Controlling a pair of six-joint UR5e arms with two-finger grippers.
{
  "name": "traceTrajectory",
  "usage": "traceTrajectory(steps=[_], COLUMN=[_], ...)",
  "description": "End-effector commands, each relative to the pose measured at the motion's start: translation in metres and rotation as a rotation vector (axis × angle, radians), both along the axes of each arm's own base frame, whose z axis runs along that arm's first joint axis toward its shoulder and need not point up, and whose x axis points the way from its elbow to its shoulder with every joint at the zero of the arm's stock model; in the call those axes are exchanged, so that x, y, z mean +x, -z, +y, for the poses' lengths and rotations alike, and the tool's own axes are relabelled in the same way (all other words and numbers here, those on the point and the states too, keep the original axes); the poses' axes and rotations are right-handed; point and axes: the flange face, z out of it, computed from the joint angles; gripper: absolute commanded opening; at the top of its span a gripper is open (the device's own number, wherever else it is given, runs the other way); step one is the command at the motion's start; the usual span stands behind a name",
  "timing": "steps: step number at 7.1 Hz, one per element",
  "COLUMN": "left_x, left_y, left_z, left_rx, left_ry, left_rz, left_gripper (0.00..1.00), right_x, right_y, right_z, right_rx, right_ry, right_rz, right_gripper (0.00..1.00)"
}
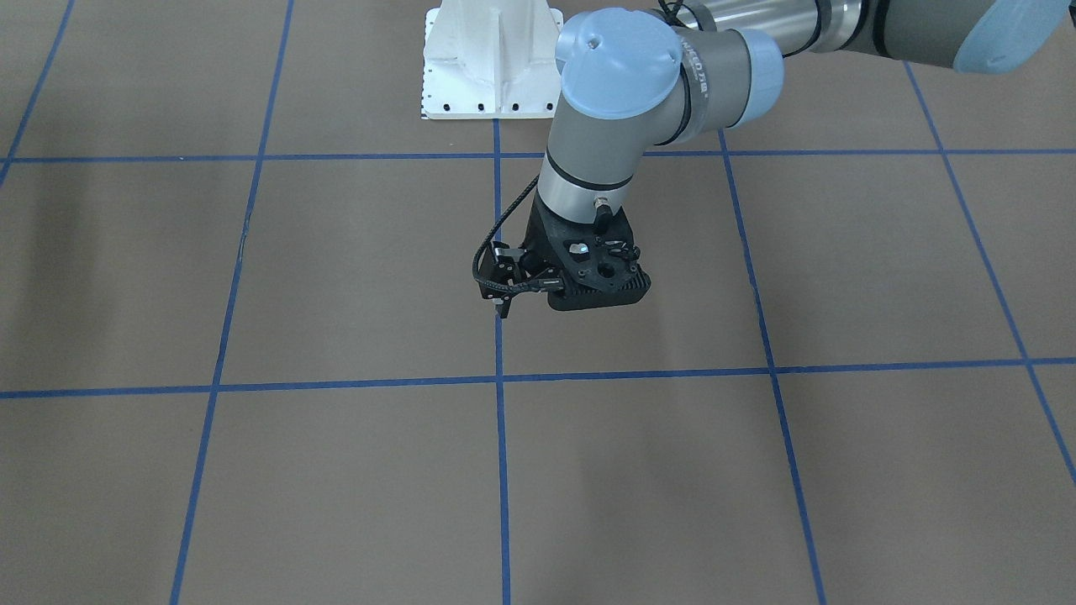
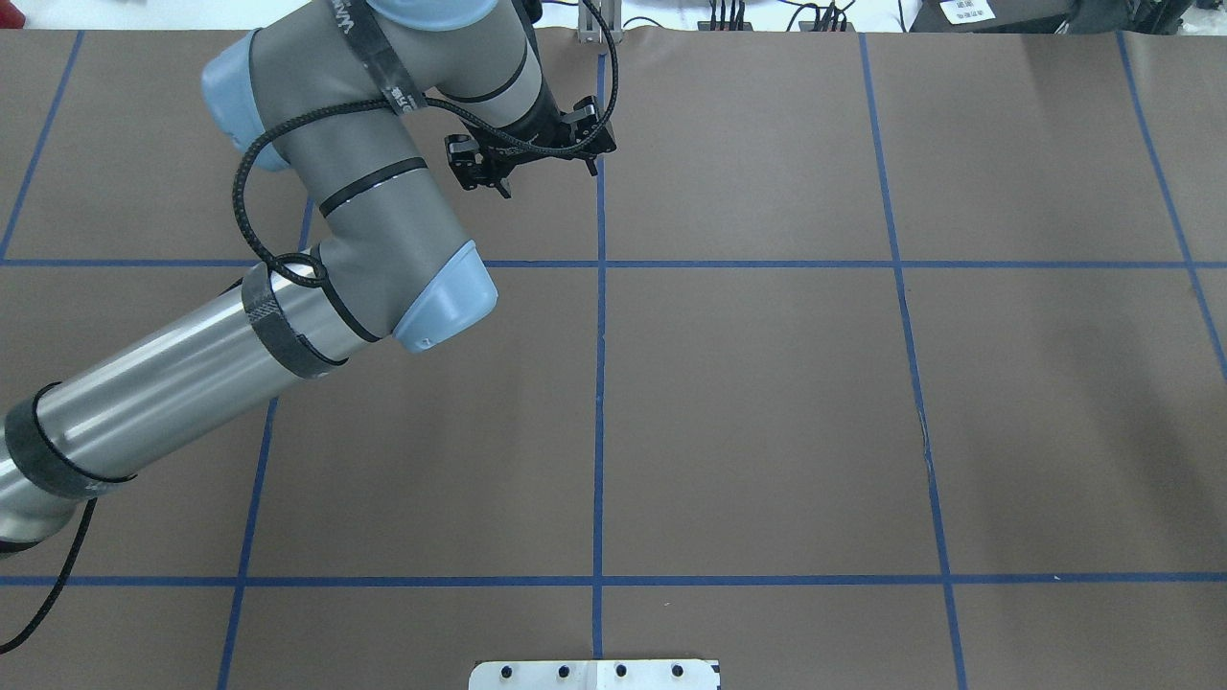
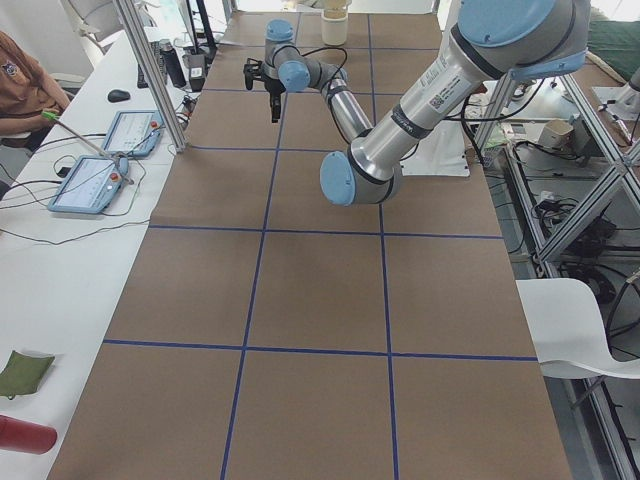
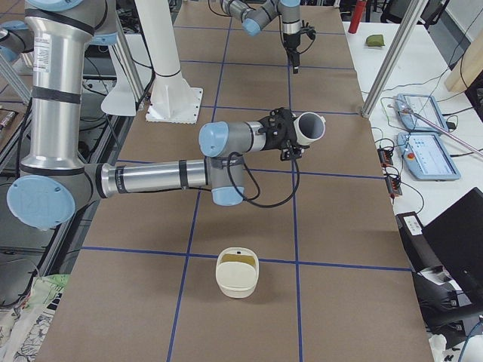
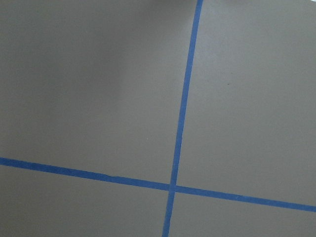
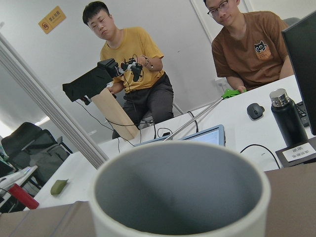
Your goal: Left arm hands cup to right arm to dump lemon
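Note:
The cream-white cup [image 4: 311, 128] lies on its side at the tip of my right arm, the near one in the exterior right view, above the brown table. Its mouth faces the operators' desk. The right wrist view looks into the cup [image 6: 180, 192]: grey inside, with nothing in it. My right gripper [image 4: 294, 136] shows only in that side view, holding the cup. A cream bowl [image 4: 237, 286] with a plain yellowish inside sits nearer the table's end. My left gripper [image 2: 548, 180] hangs open and empty over a blue tape line, under its black perforated bracket [image 1: 598, 273].
The white robot base [image 1: 492, 67] stands at the table's robot side. Blue tape lines [image 5: 178, 128] divide the brown surface. A white desk with tablets [image 4: 426, 154] and metal posts [image 4: 392, 64] runs along the far side, and two people [image 6: 133, 64] sit there beside a black bottle [image 6: 285, 118].

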Motion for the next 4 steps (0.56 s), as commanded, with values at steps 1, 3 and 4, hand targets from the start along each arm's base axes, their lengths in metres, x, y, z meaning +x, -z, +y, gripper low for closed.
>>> traceTrajectory(steps=[1, 3, 4], left_x=[-0.002, -0.014, -0.018], left_y=[-0.001, -0.005, -0.008], left_z=[-0.003, -0.016, -0.021], left_rx=[-0.002, -0.013, -0.019], left_ry=[0.004, 0.031, 0.037], left_rz=[0.001, -0.003, -0.005], left_gripper=[1.00, 1.00, 1.00], right_x=[-0.058, -0.164, -0.223], right_y=[0.061, 0.099, 0.133], right_z=[-0.069, -0.089, -0.094], right_rx=[0.001, 0.035, 0.035], right_ry=[0.038, 0.008, -0.001], right_rz=[0.167, 0.307, 0.380], right_gripper=[0.23, 0.23, 0.23])
